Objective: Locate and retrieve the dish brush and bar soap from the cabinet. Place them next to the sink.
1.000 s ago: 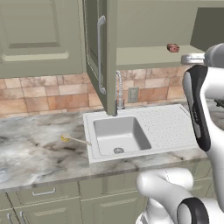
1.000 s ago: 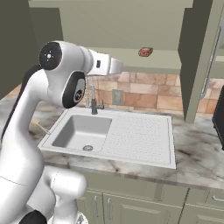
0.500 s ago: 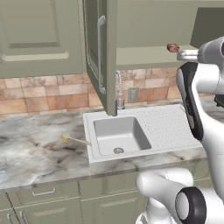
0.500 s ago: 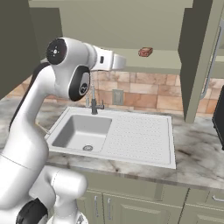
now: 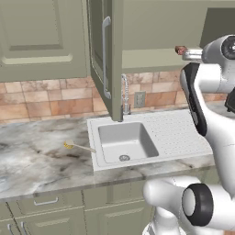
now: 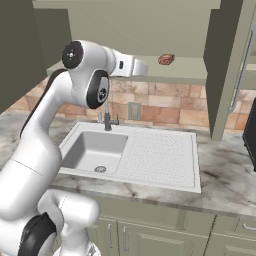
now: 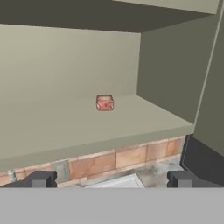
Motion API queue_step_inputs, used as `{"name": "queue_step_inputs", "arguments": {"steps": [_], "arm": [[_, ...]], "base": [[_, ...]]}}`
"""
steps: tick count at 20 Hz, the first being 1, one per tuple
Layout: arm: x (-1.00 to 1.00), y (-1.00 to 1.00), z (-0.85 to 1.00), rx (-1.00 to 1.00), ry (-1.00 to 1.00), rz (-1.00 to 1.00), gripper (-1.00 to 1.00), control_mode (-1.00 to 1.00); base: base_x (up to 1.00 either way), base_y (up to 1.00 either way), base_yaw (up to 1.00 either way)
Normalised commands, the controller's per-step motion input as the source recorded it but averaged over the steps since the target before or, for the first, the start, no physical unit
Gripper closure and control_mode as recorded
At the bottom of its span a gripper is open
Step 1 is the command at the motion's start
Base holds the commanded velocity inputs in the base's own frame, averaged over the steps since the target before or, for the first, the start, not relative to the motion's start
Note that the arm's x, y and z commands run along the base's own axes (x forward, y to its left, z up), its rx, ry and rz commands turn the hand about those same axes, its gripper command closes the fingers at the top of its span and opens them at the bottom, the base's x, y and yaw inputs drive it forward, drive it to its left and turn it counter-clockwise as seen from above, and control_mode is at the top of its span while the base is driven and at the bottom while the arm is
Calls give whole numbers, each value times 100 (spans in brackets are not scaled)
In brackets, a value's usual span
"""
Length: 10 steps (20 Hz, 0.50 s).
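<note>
Reddish-brown bar soap [image 7: 105, 103] sits alone on the cabinet [image 7: 78, 127] shelf, right of the middle, well back from the front edge. The gripper [image 7: 111, 179] hangs in front of the shelf, short of the soap, fingers spread wide with nothing between them. The block looks small, rigid and light, likely slick-faced, so pinching across its two short flat sides should suit. The dish brush [image 5: 78, 146] lies on the marble counter just left of the sink [image 5: 151, 158].
</note>
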Motion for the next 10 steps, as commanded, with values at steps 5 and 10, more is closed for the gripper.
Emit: {"name": "queue_step_inputs", "arguments": {"steps": [5, 10], "arm": [[30, -4, 0, 0, 3, 1, -100, -100], [30, -10, 0, 0, 5, 0, -100, -100]], "base": [[0, 0, 0], [0, 0, 0]]}}
